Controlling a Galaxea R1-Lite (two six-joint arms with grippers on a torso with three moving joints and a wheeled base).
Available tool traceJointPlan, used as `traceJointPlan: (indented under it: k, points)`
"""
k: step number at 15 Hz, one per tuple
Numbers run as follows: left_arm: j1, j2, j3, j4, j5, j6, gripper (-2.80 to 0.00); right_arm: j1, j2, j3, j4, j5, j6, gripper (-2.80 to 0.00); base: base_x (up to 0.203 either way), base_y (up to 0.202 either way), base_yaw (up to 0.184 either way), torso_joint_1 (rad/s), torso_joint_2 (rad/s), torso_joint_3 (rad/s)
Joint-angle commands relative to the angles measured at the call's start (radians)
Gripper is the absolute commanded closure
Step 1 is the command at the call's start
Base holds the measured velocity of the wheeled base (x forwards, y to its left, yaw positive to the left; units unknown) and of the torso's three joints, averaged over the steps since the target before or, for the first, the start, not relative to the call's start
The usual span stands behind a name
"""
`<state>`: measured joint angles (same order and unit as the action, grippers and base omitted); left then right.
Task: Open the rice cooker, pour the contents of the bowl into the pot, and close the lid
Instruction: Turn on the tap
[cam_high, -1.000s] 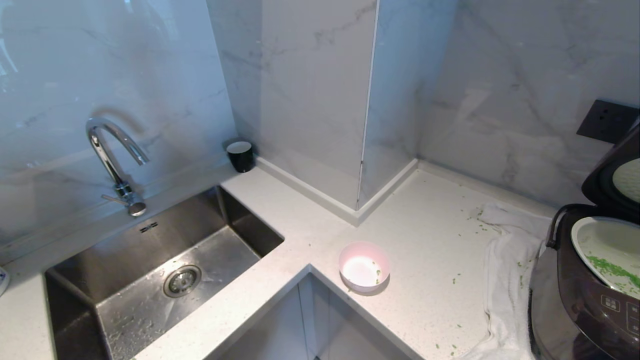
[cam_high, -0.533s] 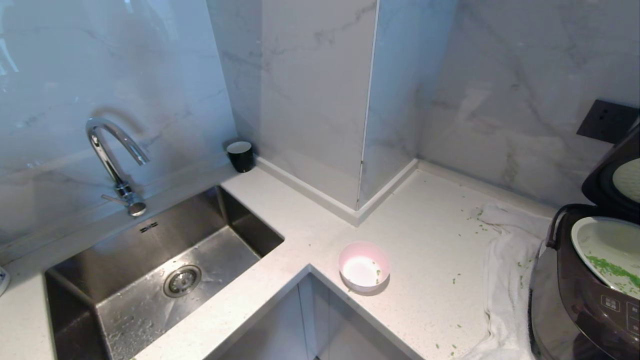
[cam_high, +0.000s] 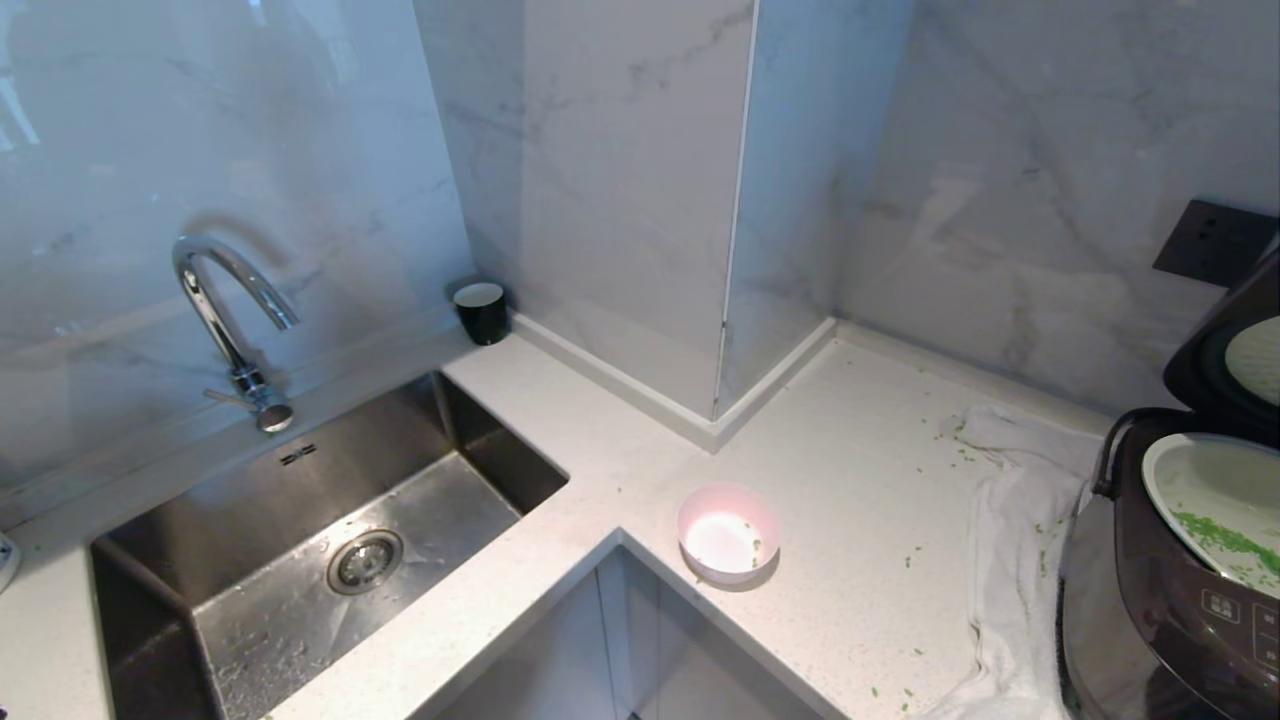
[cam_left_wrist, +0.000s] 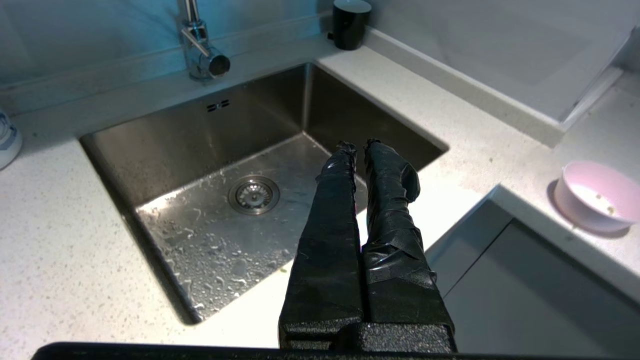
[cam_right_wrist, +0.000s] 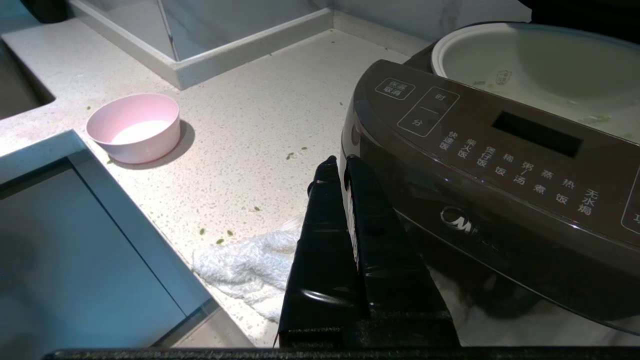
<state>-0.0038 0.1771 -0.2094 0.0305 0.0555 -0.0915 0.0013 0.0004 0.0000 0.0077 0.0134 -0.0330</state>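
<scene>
While both claws (cam_left_wrist: 357, 146) (cam_right_wrist: 340, 165) pinched empty, green flecks (cam_high: 912, 560) litter white speckled counter (cam_high: 850, 520).

Left gripper (cam_left_wrist: 357, 146) hangs above the worktop's front edge, black-wrapped fingers (cam_left_wrist: 335, 200) pressed together, empty. Right gripper (cam_right_wrist: 337, 164) sits low near the worktop's right end, fingers (cam_right_wrist: 370, 210) closed tight, holding nothing. Neither arm shows in the head view.

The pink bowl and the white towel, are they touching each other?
Apart. The head view shows bare counter between the bowl and the towel.
</scene>
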Motion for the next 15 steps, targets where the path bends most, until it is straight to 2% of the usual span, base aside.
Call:
traceJointPlan:
  k: [1,3,5,9,12,15]
  points:
    - [0.001,0.246,-0.077,-0.025,0.007,-0.013,0.0,0.0,-0.002,0.002,0.0,0.0,-0.001,0.0,0.0,0.0,0.0,0.0,0.0,0.0]
    - [0.026,0.514,-0.145,-0.085,0.032,-0.028,0.0,0.002,-0.001,0.002,0.0,-0.004,0.008,0.0,0.0,0.0,0.0,0.0,0.0,0.0]
    - [0.084,0.776,-0.243,-0.131,0.055,-0.043,0.0,0.0,-0.001,0.002,0.0,-0.004,0.008,0.0,0.0,0.0,0.0,0.0,0.0,0.0]
    - [0.206,1.217,-0.539,-0.12,0.083,-0.063,0.0,0.0,-0.001,0.002,0.0,-0.004,0.008,0.0,0.0,0.0,0.0,0.0,0.0,0.0]
    - [0.283,1.48,-0.735,-0.086,0.097,-0.068,0.0,0.0,-0.002,0.002,0.0,-0.004,0.008,0.0,0.0,0.0,0.0,0.0,0.0,0.0]
    - [0.352,1.66,-0.884,-0.061,0.103,-0.067,0.0,0.0,0.0,0.002,0.0,-0.004,0.008,0.0,0.0,0.0,0.0,0.0,0.0,0.0]
